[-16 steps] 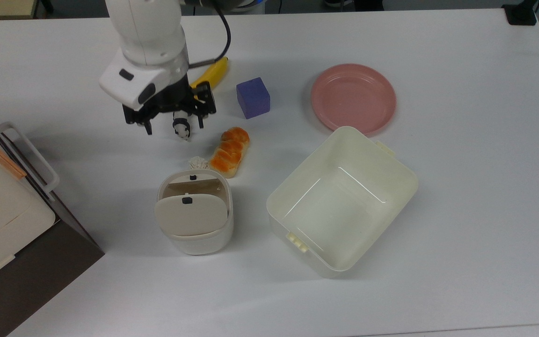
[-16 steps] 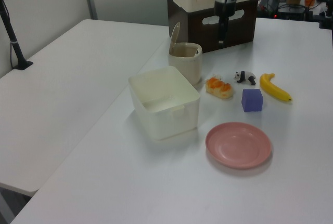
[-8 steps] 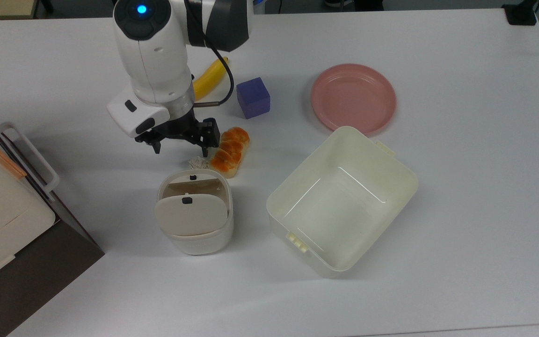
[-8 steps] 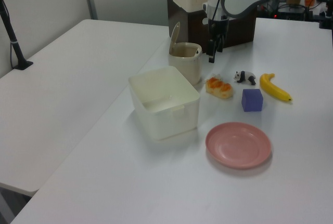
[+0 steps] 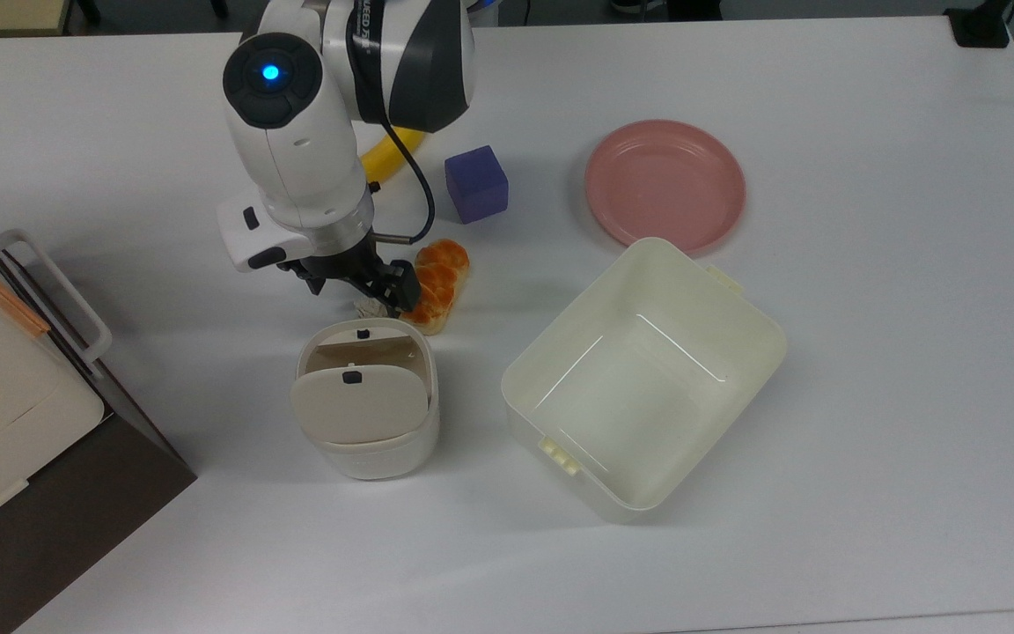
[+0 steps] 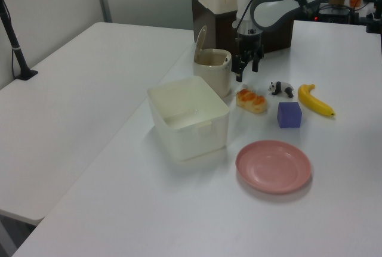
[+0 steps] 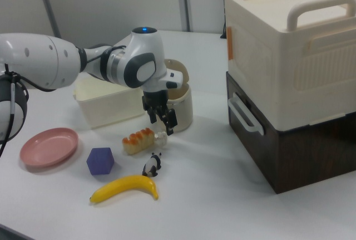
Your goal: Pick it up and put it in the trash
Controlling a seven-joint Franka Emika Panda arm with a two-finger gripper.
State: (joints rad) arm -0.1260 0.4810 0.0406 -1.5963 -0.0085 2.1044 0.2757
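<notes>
The robot's black two-finger tool [image 5: 364, 295], fingers spread apart, hangs directly over the small crumpled white tissue wad [image 5: 370, 307], between the orange bread roll [image 5: 434, 283] and the cream swing-lid bin [image 5: 366, 401].

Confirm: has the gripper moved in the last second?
Yes. In the top view the gripper has travelled from beside the banana down the image toward the trash bin, now just above the tissue wad beside the bread roll.

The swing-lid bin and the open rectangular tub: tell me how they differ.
The swing-lid bin is small with rounded corners; the rectangular tub is clearly larger, wider and boxier. The bin carries a tilted lid with a small dark button, whereas the tub has no lid. The bin stands right next to the bread roll and the gripper; the tub stands apart from both, beside the pink plate. Both are cream-white plastic.
</notes>
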